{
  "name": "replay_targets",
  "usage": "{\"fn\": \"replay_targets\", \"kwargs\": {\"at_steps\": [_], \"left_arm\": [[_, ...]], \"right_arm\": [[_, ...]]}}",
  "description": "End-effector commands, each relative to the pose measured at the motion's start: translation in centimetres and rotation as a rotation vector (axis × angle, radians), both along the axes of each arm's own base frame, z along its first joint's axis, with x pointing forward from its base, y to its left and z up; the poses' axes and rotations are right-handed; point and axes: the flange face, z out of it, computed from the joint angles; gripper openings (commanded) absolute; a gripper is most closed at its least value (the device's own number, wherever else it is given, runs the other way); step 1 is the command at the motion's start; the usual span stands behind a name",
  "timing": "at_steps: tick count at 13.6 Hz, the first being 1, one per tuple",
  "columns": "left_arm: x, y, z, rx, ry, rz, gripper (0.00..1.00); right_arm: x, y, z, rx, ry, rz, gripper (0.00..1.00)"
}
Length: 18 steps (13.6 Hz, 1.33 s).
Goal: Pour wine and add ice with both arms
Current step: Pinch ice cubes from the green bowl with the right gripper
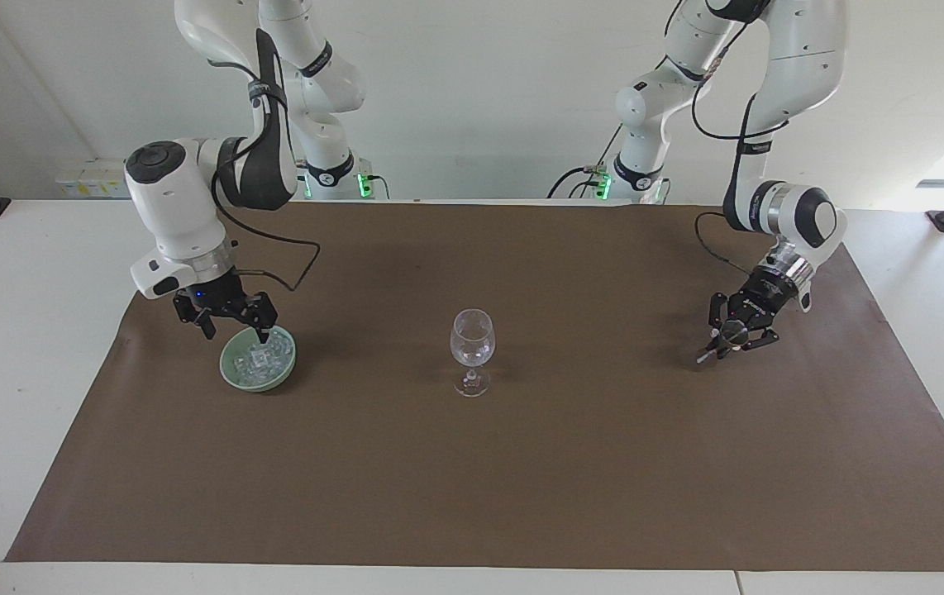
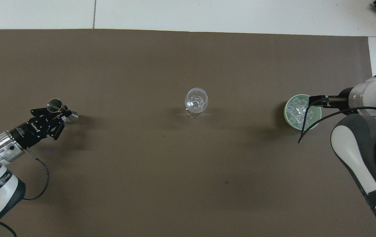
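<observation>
A clear wine glass (image 1: 472, 343) (image 2: 196, 100) stands upright mid-mat. Toward the right arm's end sits a pale green dish (image 1: 228, 372) (image 2: 318, 119) heaped with ice (image 1: 261, 355) (image 2: 297, 110). My right gripper (image 1: 236, 332) (image 2: 316, 99) hangs open above the dish, clear of the rim, with nothing between the fingers. Toward the left arm's end, my left gripper (image 1: 728, 337) (image 2: 53, 114) is shut on a small metal jigger (image 1: 712, 349) (image 2: 56, 106), tilted and low over the mat; whether it touches the mat I cannot tell.
A brown mat (image 1: 522, 479) (image 2: 174, 181) covers most of the white table (image 1: 26, 330). The right arm's black cable (image 2: 306, 126) loops over the dish in the overhead view.
</observation>
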Motion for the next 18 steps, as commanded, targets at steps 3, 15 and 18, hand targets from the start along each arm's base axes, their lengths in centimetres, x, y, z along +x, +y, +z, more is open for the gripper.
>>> {"fn": "replay_targets", "kwargs": {"at_steps": [3, 15, 18], "left_arm": [[0.6, -0.6, -0.8, -0.014, -0.031, 0.003, 0.0], [0.0, -1.5, -1.9, 0.006, -0.033, 0.003, 0.08], [-0.3, -1.4, -2.2, 0.016, -0.035, 0.001, 0.09]], "right_arm": [[-0.1, -1.6, -3.1, -0.015, 0.026, 0.051, 1.0], [-2.3, 0.8, -5.7, -0.012, 0.083, 0.112, 0.59], [-2.1, 0.5, -5.5, -0.014, 0.064, 0.109, 0.13]]}}
